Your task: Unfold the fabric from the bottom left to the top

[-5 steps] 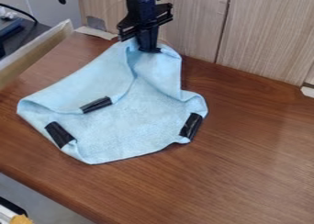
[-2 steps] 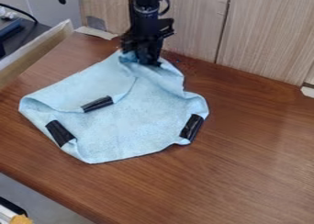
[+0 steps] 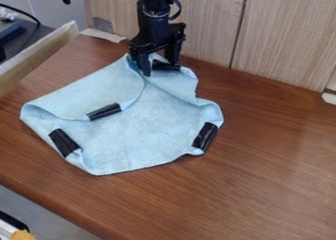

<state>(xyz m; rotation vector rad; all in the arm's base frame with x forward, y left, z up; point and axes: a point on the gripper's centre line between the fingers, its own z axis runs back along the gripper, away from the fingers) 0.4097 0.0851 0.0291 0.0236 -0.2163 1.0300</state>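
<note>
Cloth (image 3: 141, 131), light blue, lies on the brown wood table (image 3: 263, 170), left of the view's middle, its far end close to the back wall (image 3: 210, 27). Arm (image 3: 156, 13) black, in from the top edge; gripper (image 3: 159, 68) hangs down at the cloth's far end. Jaws apart, one on either side of a bit of the far end, with a dark strip (image 3: 167, 66) showing between them. Contact with the cloth at the tips: cannot tell. Cloth partly folded: a flap along its left side runs from the near left corner up to the gripper, its free edge curving across the middle. Black tape (image 3: 103, 111) sits on that edge. Second tape piece (image 3: 64, 142) at the lower left border, slanted; third piece (image 3: 205, 136) at the right border, beside a small raised fold. Near edge comes to a blunt point toward the viewer. Pale board (image 3: 39, 54) stands along the table's left side. Cable (image 3: 23, 13), dark, curves at the upper left. Orange scrap (image 3: 22, 235) at the lower left corner, below table level.
</note>
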